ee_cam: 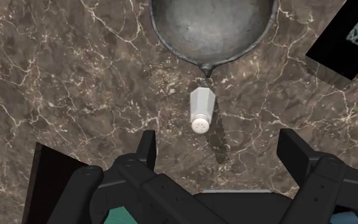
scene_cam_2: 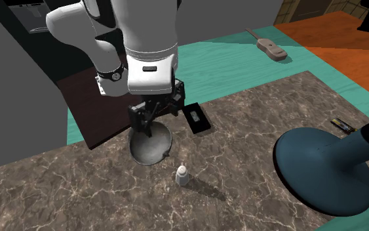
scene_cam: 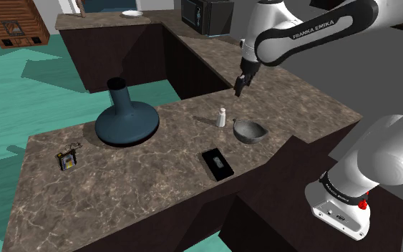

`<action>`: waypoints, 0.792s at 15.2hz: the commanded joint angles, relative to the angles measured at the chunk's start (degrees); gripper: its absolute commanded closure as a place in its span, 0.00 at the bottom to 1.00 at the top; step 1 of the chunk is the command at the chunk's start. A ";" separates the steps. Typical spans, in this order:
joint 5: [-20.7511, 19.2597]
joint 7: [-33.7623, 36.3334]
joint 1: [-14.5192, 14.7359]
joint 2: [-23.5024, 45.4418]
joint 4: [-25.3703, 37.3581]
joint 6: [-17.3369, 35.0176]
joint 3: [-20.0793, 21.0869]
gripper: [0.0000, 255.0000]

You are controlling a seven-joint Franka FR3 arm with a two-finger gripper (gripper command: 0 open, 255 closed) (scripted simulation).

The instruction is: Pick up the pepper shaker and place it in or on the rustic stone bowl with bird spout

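The one legible marking is the brand lettering "FRANKA EMIKA", printed in white capitals on a black band along the arm in the shoulder view. The lettering runs along the upper link and slopes up toward that view's right, following the link's tilt. The small yellow-and-black item near the worktop edge at that view's left and the flat black device carry marks too small to read.
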 commanded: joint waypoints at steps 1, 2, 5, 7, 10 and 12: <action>0.04 -0.19 -0.11 4.76 1.22 2.99 -0.22 0.00; 0.09 -0.27 -0.14 6.93 1.90 4.19 -0.28 0.00; 0.32 -0.57 -0.23 13.52 4.33 7.48 -0.43 0.00; 0.53 -0.81 -0.31 17.96 6.28 9.38 -0.46 0.00; 0.89 -1.22 -0.44 24.65 9.68 11.79 -0.44 0.00; 0.91 -1.28 -0.51 27.09 10.66 13.02 -0.44 0.00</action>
